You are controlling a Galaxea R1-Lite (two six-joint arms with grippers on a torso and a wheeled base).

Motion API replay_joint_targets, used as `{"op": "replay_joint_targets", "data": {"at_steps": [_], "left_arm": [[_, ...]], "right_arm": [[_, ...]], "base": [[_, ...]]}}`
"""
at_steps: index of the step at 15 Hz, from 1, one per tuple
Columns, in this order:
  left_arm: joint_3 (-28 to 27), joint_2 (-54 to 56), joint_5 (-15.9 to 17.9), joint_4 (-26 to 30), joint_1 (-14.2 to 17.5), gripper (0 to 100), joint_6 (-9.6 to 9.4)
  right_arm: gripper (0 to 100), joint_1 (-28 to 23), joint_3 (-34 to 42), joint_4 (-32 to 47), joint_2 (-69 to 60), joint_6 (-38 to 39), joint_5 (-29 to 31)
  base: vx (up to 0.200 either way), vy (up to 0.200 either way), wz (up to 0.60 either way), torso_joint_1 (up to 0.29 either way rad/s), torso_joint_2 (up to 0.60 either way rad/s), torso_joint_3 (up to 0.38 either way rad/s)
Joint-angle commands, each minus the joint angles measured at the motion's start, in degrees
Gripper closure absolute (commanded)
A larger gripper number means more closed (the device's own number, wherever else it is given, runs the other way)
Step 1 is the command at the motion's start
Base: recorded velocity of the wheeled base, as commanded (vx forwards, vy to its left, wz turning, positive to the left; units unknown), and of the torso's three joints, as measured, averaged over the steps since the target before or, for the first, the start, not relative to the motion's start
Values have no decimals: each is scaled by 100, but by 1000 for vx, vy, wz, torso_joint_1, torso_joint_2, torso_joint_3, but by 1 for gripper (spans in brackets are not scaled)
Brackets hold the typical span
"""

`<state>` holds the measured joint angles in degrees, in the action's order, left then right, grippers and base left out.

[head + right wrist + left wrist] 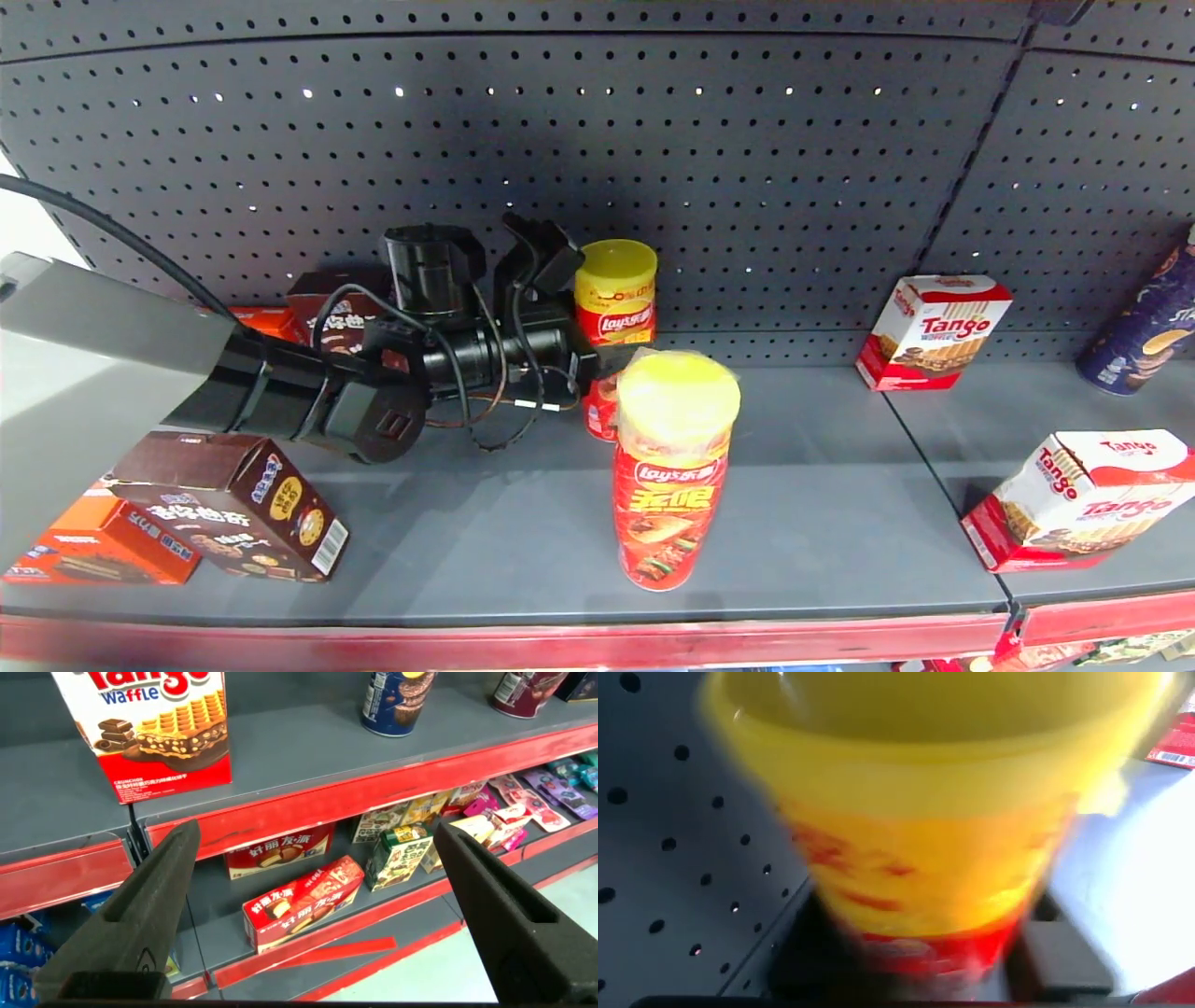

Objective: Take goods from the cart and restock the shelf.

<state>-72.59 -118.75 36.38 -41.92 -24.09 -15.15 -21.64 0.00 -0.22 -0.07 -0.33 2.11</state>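
Shelf (822, 523) of grey metal, backed by a perforated panel (747, 187), is seen from the head camera. At the centre of the frame, against the panel, the rear chip can (615, 294) is stood upright at the left gripper (599, 362), whose fingers are opening around the can's lower body; the arm is extended from the left edge of the frame. In the left wrist view the same yellow-lidded can is seen close up and blurred, with a dark finger pad (1069, 957) beside its red base. Just in front, lower centre, the front chip can (674, 467) is stood upright and apart from the gripper.

At lower left a brown box (233, 509) and an orange box (93, 546) are laid side by side. At right, two wafer boxes (934, 331) (1074, 499) and a dark blue can (1144, 331) are placed.

In the right wrist view the right gripper (316, 831) is shown with fingers (140, 915) spread wide, nothing held, before stocked lower shelves (308, 891).
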Motion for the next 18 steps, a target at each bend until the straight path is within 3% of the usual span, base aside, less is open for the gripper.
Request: {"op": "replay_joint_targets", "data": {"at_steps": [1, 7, 9, 11, 15, 16, 18], "left_arm": [[9, 27, -8, 18, 1, 0, 21], [580, 880, -52, 694, 80, 0, 56], [597, 1231, -430, 1090, 80, 0, 56], [720, 1486, -447, 1485, 80, 0, -14], [984, 1732, -658, 1986, 115, 0, -339], [1028, 1732, -983, 2083, 247, 0, -577], [1019, 1723, -1405, 2232, 282, 0, -770]], "right_arm": [[0, 2, 0, -4, 7, -2, 0], [0, -7, 0, 4, 7, -2, 0], [0, -7, 0, 4, 7, -2, 0], [0, -7, 0, 4, 7, -2, 0], [0, -7, 0, -4, 7, -2, 0], [0, -7, 0, 4, 7, -2, 0], [0, -7, 0, -4, 7, -2, 0]], "base": [[0, 0, 0, 0, 0, 0], [0, 0, 0, 0, 0, 0], [0, 0, 0, 0, 0, 0], [0, 0, 0, 0, 0, 0], [0, 0, 0, 0, 0, 0], [0, 0, 0, 0, 0, 0], [0, 0, 0, 0, 0, 0]]}}
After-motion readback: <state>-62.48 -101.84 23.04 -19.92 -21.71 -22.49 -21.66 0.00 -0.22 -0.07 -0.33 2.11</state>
